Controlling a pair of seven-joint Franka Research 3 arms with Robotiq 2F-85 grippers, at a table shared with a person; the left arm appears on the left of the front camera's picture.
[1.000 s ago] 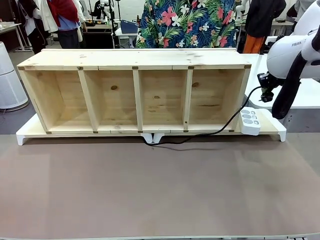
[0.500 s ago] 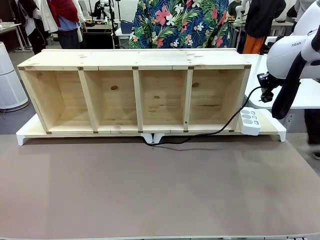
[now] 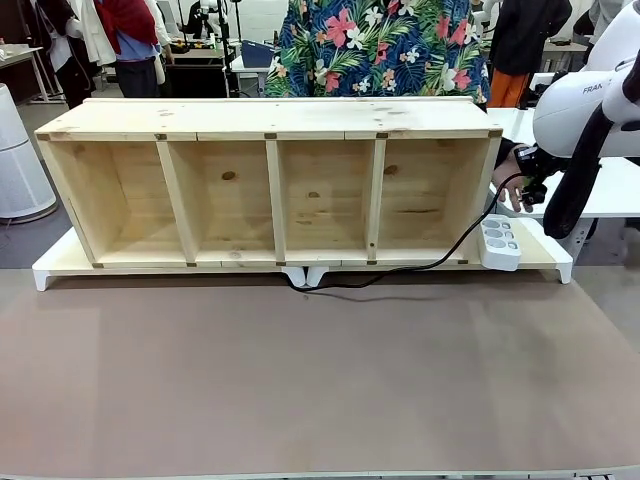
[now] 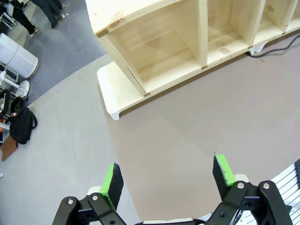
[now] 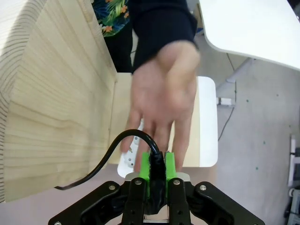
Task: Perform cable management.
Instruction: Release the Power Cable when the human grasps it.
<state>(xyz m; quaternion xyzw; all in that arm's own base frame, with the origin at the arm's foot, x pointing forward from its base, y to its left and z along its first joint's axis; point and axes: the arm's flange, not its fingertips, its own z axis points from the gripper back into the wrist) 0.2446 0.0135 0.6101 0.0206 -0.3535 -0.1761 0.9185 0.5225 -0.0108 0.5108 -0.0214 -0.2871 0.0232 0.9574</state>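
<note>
The thin black cable [image 3: 440, 262] runs from under the middle of the wooden shelf [image 3: 270, 120] along its base, then rises past the shelf's right end to my right gripper [image 3: 528, 180]. In the right wrist view my right gripper [image 5: 157, 165] is shut on the cable [image 5: 117, 145] at its plug end, the cord arching off to the left. A person's open hand [image 5: 164, 93] hovers just beyond the green pads. The same hand [image 3: 504, 190] shows beside the gripper in the front view. My left gripper [image 4: 168, 176] stands open above the brown table, holding nothing.
A white power strip [image 3: 500, 242] lies on the white base board [image 3: 545, 262] right of the shelf, below the gripper. The shelf's side wall [image 5: 51, 103] stands close on the right gripper's left. A white table [image 5: 262, 28] is beyond. Brown tabletop [image 3: 320, 380] stretches in front.
The person has stepped to the right and brought a hand in next to my right gripper. Neither arm nor the cable has visibly moved.
</note>
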